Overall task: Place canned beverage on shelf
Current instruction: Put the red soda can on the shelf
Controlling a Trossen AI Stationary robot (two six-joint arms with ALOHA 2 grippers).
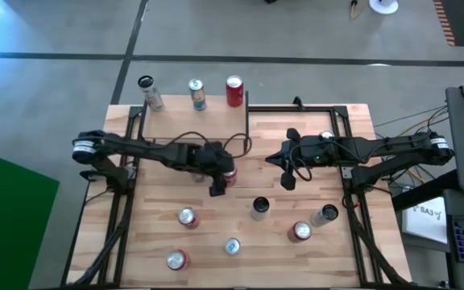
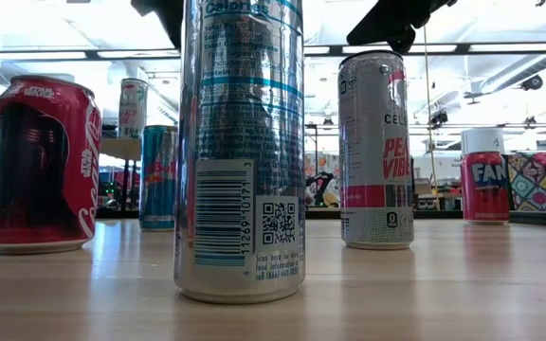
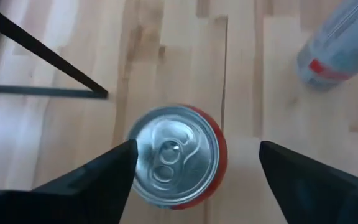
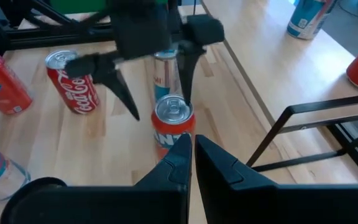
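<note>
The left gripper (image 1: 224, 179) hangs wide open over an orange soda can (image 3: 176, 155) standing upright near the middle of the bench, just off the near edge of the shelf (image 1: 192, 121), one finger (image 3: 98, 180) almost touching the can's side and the other well clear. The can is rigid but thin-walled, smooth and probably slippery, moderately heavy if full, so a grip across the middle of its body looks safest. The right gripper (image 1: 288, 165) waits a little right of the bench's centre, fingers together and holding nothing.
</note>
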